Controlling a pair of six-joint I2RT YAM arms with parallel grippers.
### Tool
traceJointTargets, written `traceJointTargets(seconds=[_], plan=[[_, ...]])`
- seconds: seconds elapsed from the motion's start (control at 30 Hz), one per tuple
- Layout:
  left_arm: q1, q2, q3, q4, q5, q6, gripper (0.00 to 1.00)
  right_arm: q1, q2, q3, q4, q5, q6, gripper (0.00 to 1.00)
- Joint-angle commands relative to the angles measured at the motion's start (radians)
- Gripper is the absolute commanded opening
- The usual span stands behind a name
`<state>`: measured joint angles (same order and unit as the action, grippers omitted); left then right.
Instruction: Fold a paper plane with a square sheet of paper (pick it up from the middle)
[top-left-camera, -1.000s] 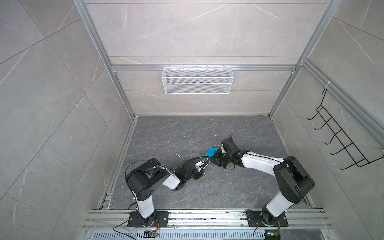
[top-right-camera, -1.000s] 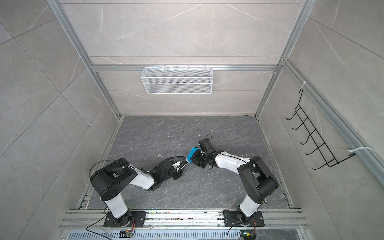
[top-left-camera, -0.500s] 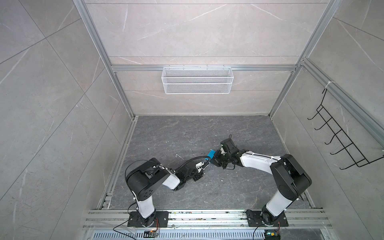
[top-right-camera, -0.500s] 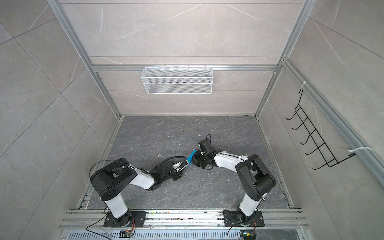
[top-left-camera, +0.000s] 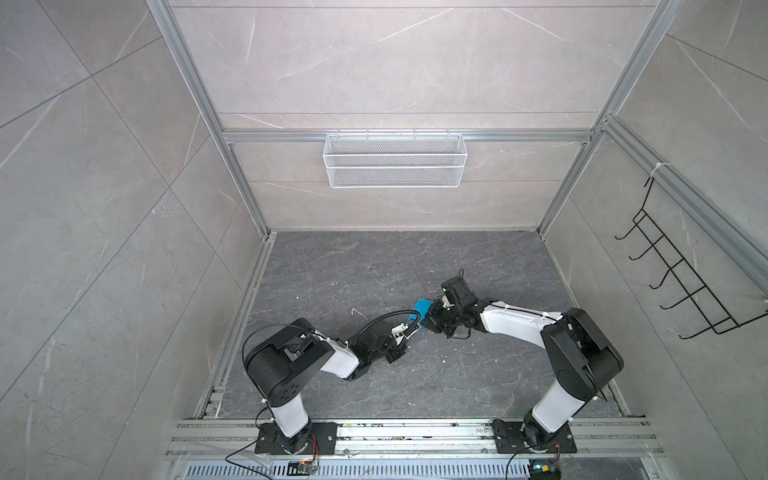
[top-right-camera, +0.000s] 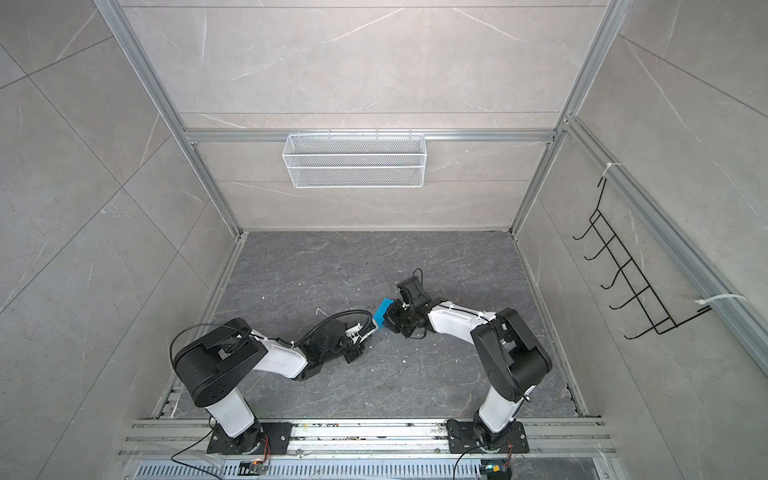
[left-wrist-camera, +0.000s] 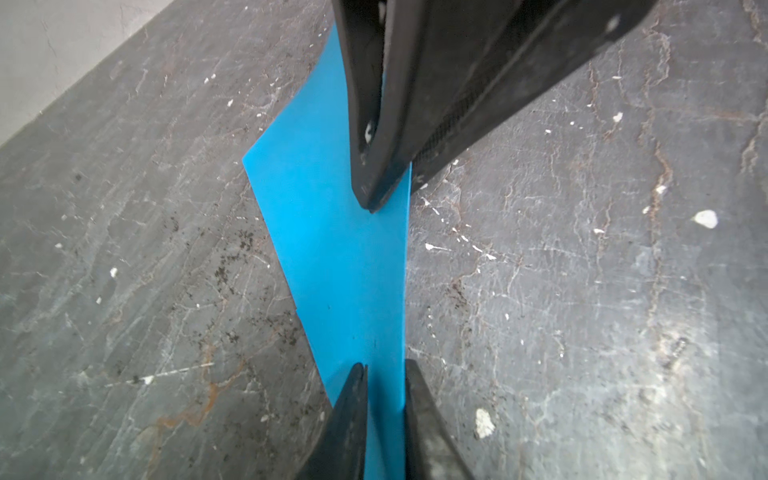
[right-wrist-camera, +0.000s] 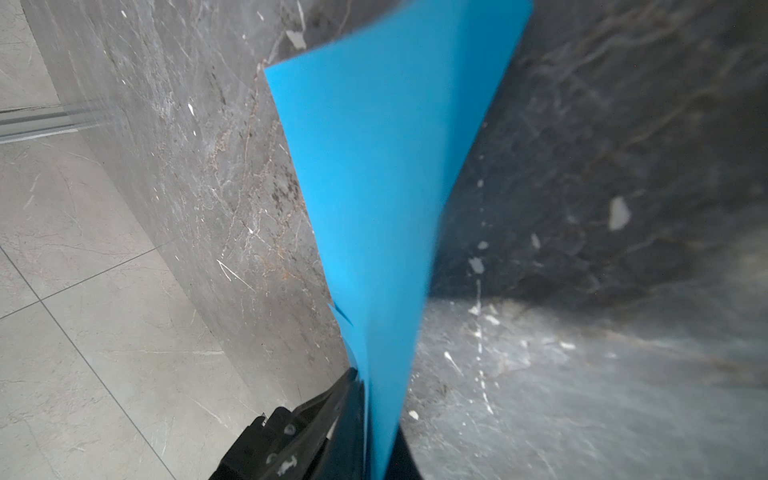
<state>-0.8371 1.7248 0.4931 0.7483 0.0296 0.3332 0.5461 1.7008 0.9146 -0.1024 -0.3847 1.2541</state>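
Bright blue thin paper sheet (top-left-camera: 423, 311): held up off the dark grey veined stone counter (top-left-camera: 353, 270), strung between the two tools. Both top views give it only as a small blue patch (top-right-camera: 382, 314) at the tip of the right tool (top-left-camera: 431, 320). The left tool (top-left-camera: 412, 329) is just beside it, nearer the arm bases. The jaws are too small there to read.

Left wrist view: sheet (left-wrist-camera: 340, 249) shows one long straight edge and one flared, angled corner. Left tool (left-wrist-camera: 384, 415) fingers stand close either side of the near end, blue filling the slit between them, so it is clamped on the sheet. At the far end the right tool (left-wrist-camera: 376, 195) comes in tip-on, fingers pressed together over the straight edge.

Right wrist view: sheet (right-wrist-camera: 374, 187) rises out of the right tool (right-wrist-camera: 374, 436), pinched there and widening away from it. A small second layer peeks out by the fingers (right-wrist-camera: 332, 407). Counter beyond is blurred.

Only the top views take in the white wire mesh basket (top-left-camera: 395, 160) on the back wall and the black wire hook rack (top-left-camera: 681, 282) on the side wall. Wrist views show the white flecks (left-wrist-camera: 705, 219) on the counter larger.
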Motion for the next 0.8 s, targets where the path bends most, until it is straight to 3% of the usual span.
traceJointTargets(seconds=[0.0, 0.2, 0.37, 0.53, 0.77], plan=[[0.008, -0.01, 0.032, -0.017, 0.017, -0.009, 0.13, -0.005, -0.001, 0.016, -0.025, 0.011, -0.012, 0.17], [0.019, -0.025, 0.046, -0.062, 0.029, -0.038, 0.05, -0.01, -0.042, 0.003, -0.022, 0.034, -0.041, 0.46], [0.036, -0.06, 0.061, -0.136, 0.066, -0.085, 0.02, -0.027, -0.107, -0.016, -0.028, 0.077, -0.086, 0.59], [0.048, -0.087, 0.065, -0.184, 0.083, -0.116, 0.01, -0.043, -0.149, -0.029, -0.049, 0.111, -0.132, 0.66], [0.07, -0.091, 0.05, -0.18, 0.12, -0.224, 0.01, -0.047, -0.173, -0.044, -0.08, 0.142, -0.16, 0.67]])
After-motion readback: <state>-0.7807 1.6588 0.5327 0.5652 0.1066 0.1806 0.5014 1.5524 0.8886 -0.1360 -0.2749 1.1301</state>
